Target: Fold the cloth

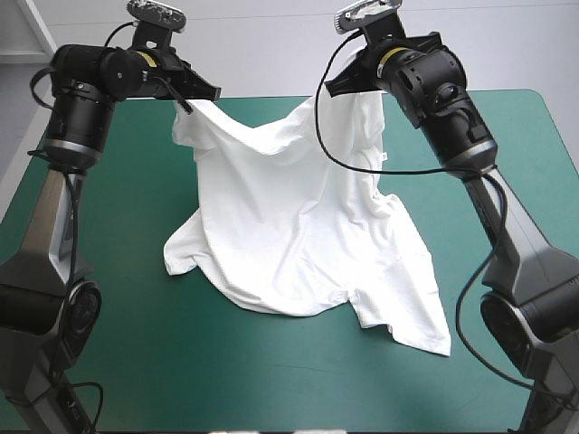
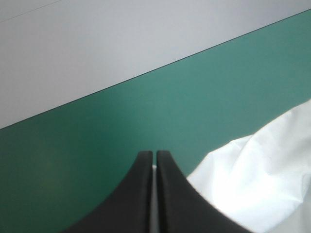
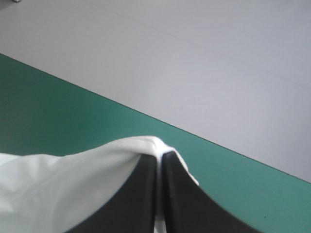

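The white T-shirt (image 1: 298, 226) hangs stretched between both raised grippers, and its lower part trails on the teal-green table (image 1: 109, 362). My left gripper (image 1: 192, 101) is shut on the T-shirt's upper left corner near the far edge. In the left wrist view its black fingers (image 2: 143, 194) meet in an arch, with the T-shirt (image 2: 262, 184) billowing beside them. My right gripper (image 1: 339, 89) is shut on the T-shirt's upper right corner. In the right wrist view the T-shirt (image 3: 73, 184) drapes over the black fingers (image 3: 184, 199), a thin white edge caught between them.
The table's far edge (image 2: 146, 75) runs close ahead of both grippers, with a pale floor beyond it. Bare teal-green cover lies left of the shirt (image 1: 118, 226) and along the front of the table.
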